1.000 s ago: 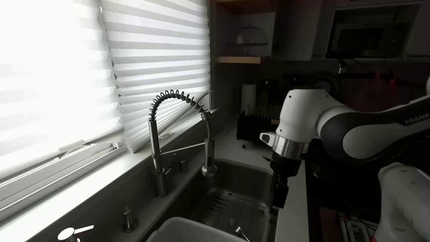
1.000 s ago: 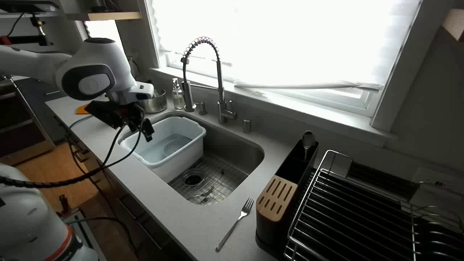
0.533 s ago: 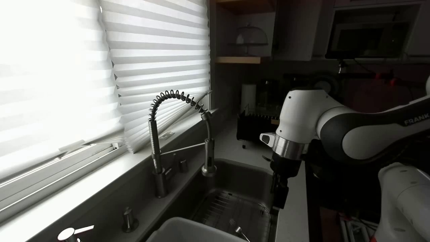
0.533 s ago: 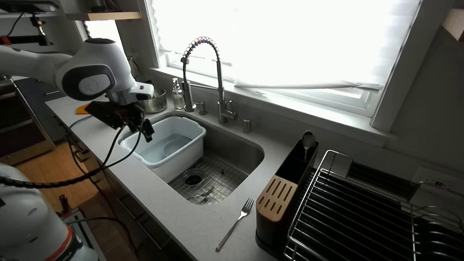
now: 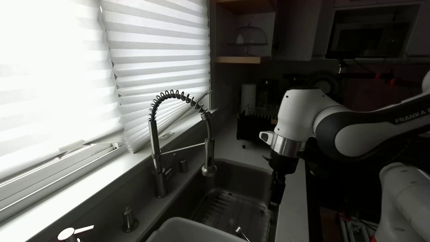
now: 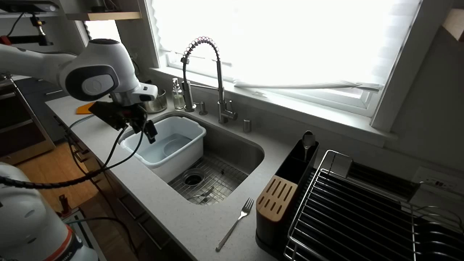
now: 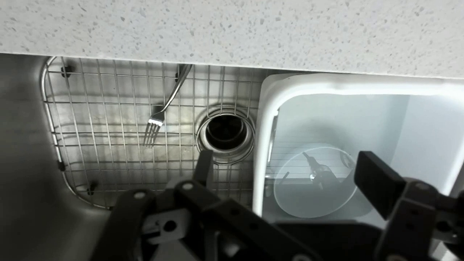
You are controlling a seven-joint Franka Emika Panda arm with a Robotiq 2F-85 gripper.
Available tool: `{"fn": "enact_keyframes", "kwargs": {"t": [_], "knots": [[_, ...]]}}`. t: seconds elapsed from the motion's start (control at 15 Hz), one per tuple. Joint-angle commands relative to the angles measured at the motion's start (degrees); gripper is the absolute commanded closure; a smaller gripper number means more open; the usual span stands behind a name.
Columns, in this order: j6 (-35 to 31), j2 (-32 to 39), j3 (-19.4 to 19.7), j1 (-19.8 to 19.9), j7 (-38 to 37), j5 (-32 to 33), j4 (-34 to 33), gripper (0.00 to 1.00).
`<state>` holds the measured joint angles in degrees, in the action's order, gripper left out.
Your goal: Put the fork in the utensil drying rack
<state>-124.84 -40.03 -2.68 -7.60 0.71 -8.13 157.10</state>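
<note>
- Two forks total; can't tell which one is the task's.
- Counter fork (image 6: 239, 219): lies on the counter (image 6: 181, 217) between the sink (image 6: 239, 152) and the utensil holder (image 6: 268, 230), just beside the holder.
- Sink fork (image 7: 158, 116): lies on the wire grid (image 7: 123, 145) in the sink, near the drain (image 7: 225, 132); handle end hidden by the counter edge in the wrist view.
- One end effector (image 7: 284, 166): fingers (image 7: 378, 185) spread wide, grip free, raised at the sink, well apart from the counter fork; tub (image 6: 183, 159) wall shows through the gap.
- One sink: holds the grid, one fork, the tub.
- One tub: pale, upright, at one end of the sink. One round thing (image 7: 315, 181) inside; dish or lid, can't tell.
- One utensil holder: black, upright on the counter; slotted wooden top (image 6: 276, 197) over the near end, rest uncovered.
- In the holder: one spoon (image 6: 307, 145), upright, bowl up, toward the far end; dark shape (image 6: 308, 133) just behind it, can't make out what.
- One wire dish rack (image 6: 359, 206) just beside the holder; curved pieces at one end, wire or plates, can't tell.
- One soap bottle (image 6: 178, 99), one metal pot (image 6: 158, 103), both on the counter near the tub; pot partly hidden by the arm (image 6: 94, 72), its contents hard to read.
- One faucet (image 6: 221, 108) behind the sink, seen in both exterior views.
- One cake stand (image 5: 247, 44) with a clear dome (image 5: 252, 34), on a shelf (image 5: 238, 60) in an exterior view.
</note>
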Motion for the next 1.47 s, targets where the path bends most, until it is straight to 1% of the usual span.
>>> {"fn": "enact_keyframes", "kwargs": {"t": [0.0, 0.07, 0.13, 0.27, 0.33, 0.4, 0.6, 0.73, 0.87, 1.0, 1.33, 1.4], "knots": [[2.14, 5.16, 1.06, 5.88, -0.41, 5.44, -3.40, 0.00], [3.73, 6.57, 1.31, 7.30, 0.24, 7.65, -4.49, 0.00], [4.83, 8.59, 1.87, 9.11, 2.22, 11.36, -5.81, 0.00], [5.49, 12.09, 3.35, 11.13, 5.87, 16.75, -7.71, 0.00], [4.98, 13.40, 3.39, 12.35, 6.06, 19.65, -8.17, 0.00], [4.73, 15.32, 4.16, 13.29, 7.86, 22.67, -8.86, 0.00], [3.81, 19.03, 5.95, 14.84, 11.40, 29.11, -10.07, 0.00], [2.38, 20.95, 7.81, 15.49, 14.25, 31.84, -10.49, 0.00], [1.21, 22.35, 9.74, 16.46, 16.03, 33.75, -10.76, 0.00], [-0.29, 23.17, 12.09, 17.55, 17.45, 33.80, -10.89, 0.00], [-6.34, 23.29, 18.41, 20.98, 22.50, 32.55, -10.39, 0.00], [-7.87, 23.19, 20.41, 21.00, 25.91, 30.10, -10.33, 0.00]]}}
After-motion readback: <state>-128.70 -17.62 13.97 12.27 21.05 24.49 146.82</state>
